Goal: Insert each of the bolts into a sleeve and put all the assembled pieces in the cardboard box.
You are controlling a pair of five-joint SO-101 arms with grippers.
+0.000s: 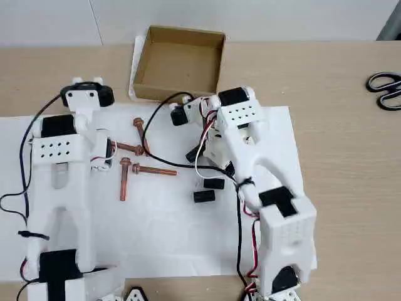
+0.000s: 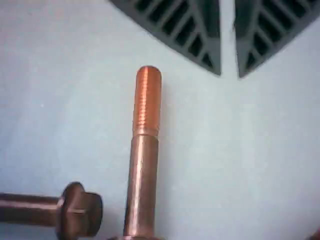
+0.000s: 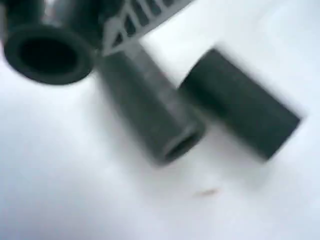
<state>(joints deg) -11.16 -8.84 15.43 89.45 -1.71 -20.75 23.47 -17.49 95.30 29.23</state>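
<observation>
Bolts [image 1: 153,170] lay loose on paper [image 1: 156,238]; left gripper [image 2: 229,75] stood slightly parted, empty; right gripper [image 3: 131,24], by sleeves [image 3: 150,120], state undeterminable.

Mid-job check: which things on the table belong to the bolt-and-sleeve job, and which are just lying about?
Job: copper bolts, black sleeves, cardboard box.
Lying about: scissors near the table edge, white paper under the parts.

Lab-like wooden table [image 1: 338,125], scissors [image 1: 383,89]
</observation>
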